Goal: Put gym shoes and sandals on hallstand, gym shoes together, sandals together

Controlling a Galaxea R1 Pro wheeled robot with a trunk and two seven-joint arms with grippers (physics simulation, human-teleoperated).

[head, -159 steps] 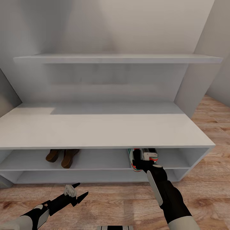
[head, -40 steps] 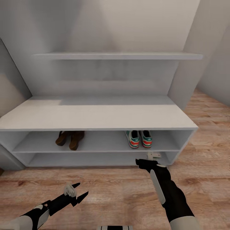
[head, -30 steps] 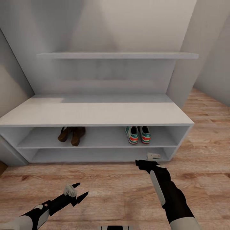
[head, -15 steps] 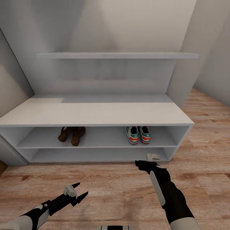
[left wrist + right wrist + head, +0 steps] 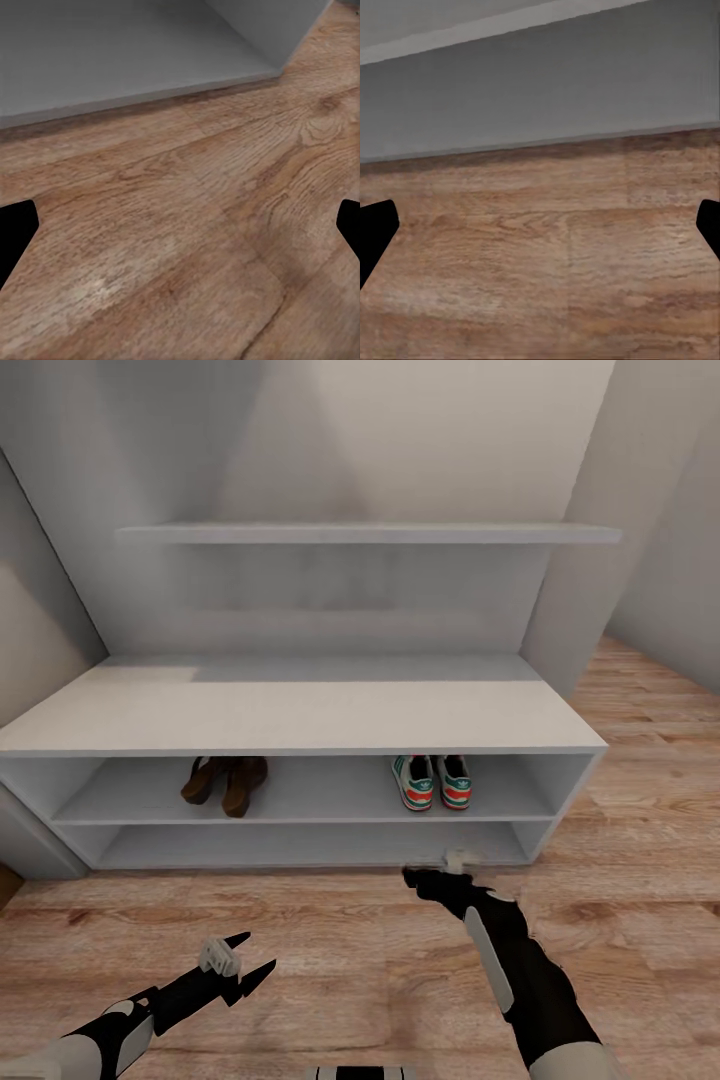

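Note:
The hallstand stands ahead against the wall, with one wall shelf above it. Both brown sandals sit side by side at the left of its upper bay. At the right of the same bay the two gym shoes stand together, heels toward me. My right gripper hovers open over the corridor floor just before the lower bay, holding nothing. My left gripper is open and empty, low over the floor at the left. The wrist views look between wide-spread fingertips at bare planks.
A grey wall panel closes in on the left and a wall corner on the right. Wood floor runs on past the rack's right end. The rack's pale base lies close ahead of the right gripper.
The view pulled back from the rack. My right gripper left the gym shoes in the upper bay, backed away at about the same height, and has just shifted a little left. The left arm stayed put.

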